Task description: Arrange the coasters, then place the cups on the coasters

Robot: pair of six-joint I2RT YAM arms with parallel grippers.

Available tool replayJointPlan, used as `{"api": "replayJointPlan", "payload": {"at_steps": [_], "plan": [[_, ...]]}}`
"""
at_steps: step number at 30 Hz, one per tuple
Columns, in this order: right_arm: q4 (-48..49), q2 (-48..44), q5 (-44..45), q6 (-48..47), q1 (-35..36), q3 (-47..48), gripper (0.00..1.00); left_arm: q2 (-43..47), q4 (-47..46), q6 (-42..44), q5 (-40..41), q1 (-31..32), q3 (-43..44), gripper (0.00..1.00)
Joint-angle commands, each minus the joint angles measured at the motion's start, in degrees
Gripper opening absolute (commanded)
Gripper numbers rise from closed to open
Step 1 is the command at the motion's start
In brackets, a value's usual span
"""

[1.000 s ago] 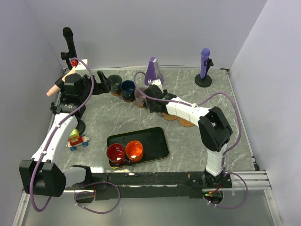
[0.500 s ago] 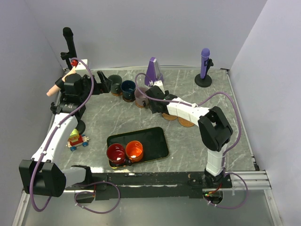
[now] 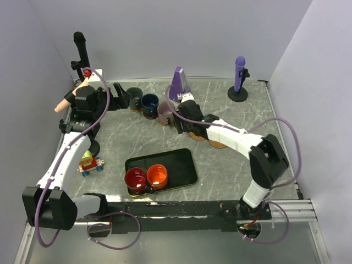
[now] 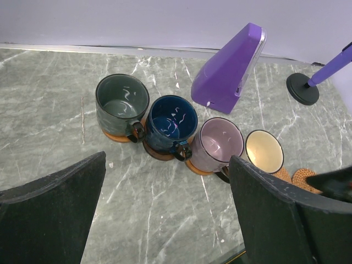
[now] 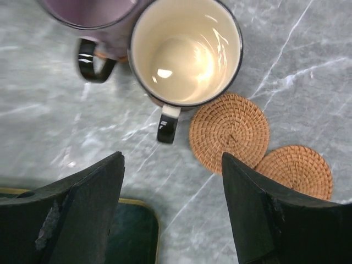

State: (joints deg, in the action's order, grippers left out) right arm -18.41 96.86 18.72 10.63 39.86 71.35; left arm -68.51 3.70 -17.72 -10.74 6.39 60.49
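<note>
**Cream cup hiding its base**

On the tray [image 3: 184, 164] at the table's [image 3: 231, 165] near edge, the red cup [image 3: 135, 179] and orange cup [image 3: 157, 175] are standing. The right gripper [image 5: 171, 163] is hovering with jaws apart and empty over the cream cup [image 5: 185, 52]. Whether a coaster is lying beneath it, I cannot tell. Bare coasters [image 5: 229, 132] are lying beside it. The lilac cup [image 4: 220, 146], navy cup [image 4: 173, 124] and green cup [image 4: 121, 104] are covering most of theirs. The left gripper [image 4: 168, 165] is gaping empty. Grey marble top, pale walls [image 3: 165, 38].

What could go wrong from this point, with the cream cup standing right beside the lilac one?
1. The cream cup stands against the lilac cup, with the open right gripper near its handle; a careless withdrawal could nudge either.
2. No coaster shows under the cream cup, so it may sit on bare table.
3. The two free coasters touch each other, likely leaving tight room to set the red cup and orange cup from the tray on them.
</note>
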Motion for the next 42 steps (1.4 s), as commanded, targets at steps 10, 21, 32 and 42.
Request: {"api": "replayJointPlan", "payload": {"at_steps": [10, 21, 32, 42], "plan": [[-6.45, -17.4, -6.59, 14.93, 11.55, -7.45, 0.73, 1.45, -3.0, -1.01, -1.65, -0.24, 0.77, 0.97], [-12.6, -13.55, -4.23, 25.74, 24.47, -6.32, 0.67, 0.84, -3.18, -2.32, -2.79, 0.28, 0.07, 0.97], [-9.54, -7.66, -6.06, 28.13, 27.99, -7.02, 0.48, 0.22, -2.91, -1.36, -1.13, 2.04, 0.16, 0.96], [-9.53, -5.19, -6.07, 14.53, 27.82, -5.09, 0.0, 0.83, -2.82, -0.48, -0.07, 2.48, 0.16, 0.97]]}}
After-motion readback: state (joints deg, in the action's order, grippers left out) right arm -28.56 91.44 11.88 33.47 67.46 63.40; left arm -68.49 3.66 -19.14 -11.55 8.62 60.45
